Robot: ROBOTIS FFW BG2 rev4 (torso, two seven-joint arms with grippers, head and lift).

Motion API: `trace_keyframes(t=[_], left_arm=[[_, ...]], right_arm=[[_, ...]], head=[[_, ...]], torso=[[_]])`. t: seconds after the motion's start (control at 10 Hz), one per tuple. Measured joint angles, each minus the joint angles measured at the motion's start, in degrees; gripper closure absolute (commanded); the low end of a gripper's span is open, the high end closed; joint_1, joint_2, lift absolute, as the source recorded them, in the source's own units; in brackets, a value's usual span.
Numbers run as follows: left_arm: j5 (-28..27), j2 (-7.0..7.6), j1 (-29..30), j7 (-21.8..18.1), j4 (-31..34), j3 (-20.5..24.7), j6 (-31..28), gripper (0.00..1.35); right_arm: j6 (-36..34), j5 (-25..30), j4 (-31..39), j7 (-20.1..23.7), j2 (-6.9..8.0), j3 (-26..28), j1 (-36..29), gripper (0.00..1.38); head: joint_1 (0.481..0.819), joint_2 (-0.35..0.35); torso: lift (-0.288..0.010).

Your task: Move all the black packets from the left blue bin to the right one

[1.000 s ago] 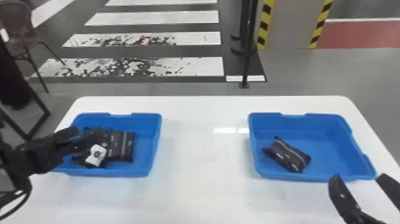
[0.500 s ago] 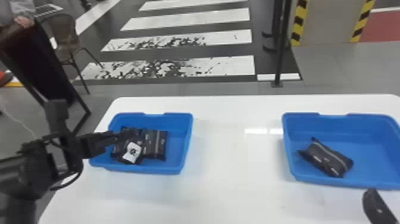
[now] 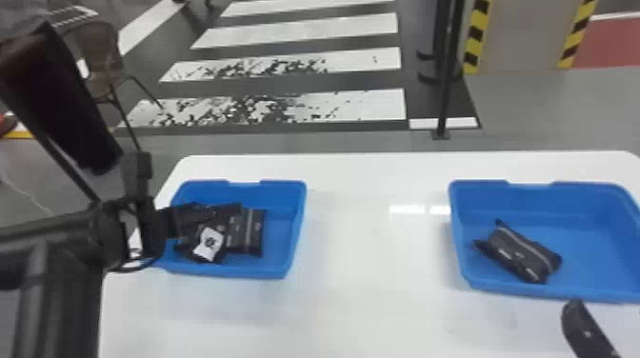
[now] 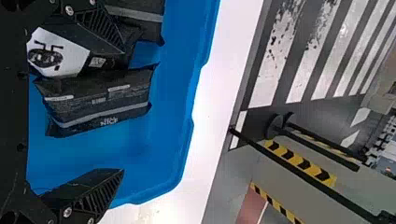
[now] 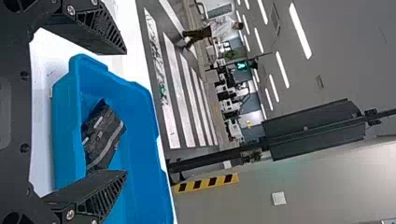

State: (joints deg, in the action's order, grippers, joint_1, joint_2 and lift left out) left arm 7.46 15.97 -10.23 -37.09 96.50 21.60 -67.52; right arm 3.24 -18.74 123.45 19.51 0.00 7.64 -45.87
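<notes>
Left wrist view: our left gripper (image 4: pixel 123 111) is open; black packets show between its fingers, the lowest one's long axis toward far edge of left blue bin (image 4: pixel 170 93); we'd pinch across its width.

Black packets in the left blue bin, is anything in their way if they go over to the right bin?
Just bin sides: the packets have to go up over the wall of the left bin, then over the near side of the right bin. Nothing visible stands between the bins on the white table.
</notes>
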Motion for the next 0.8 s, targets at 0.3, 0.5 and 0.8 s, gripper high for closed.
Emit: trace_keyframes(t=[0.3, 0.5, 0.8], left_arm=[[-1.83, 0.42, -5.27, 0.04, -6.40, -4.91, -1.19, 0.13], [-3.72, -0.15, -6.45, 0.45, -7.32, -6.47, -2.92, 0.14], [-6.01, -0.93, -7.45, 1.44, -7.71, -8.51, -5.51, 0.14]], right_arm=[[0.00, -0.60, -1.39, 0.08, 0.00, -0.62, 1.13, 0.12], [-0.12, -1.26, -2.20, 0.09, 0.00, -0.71, 1.46, 0.12], [-0.37, -2.44, -3.00, 0.20, 0.00, -0.78, 1.78, 0.12]], head=[[0.695, 0.161], [0.695, 0.151], [0.695, 0.139]], torso=[[-0.138], [-0.138], [-0.138]])
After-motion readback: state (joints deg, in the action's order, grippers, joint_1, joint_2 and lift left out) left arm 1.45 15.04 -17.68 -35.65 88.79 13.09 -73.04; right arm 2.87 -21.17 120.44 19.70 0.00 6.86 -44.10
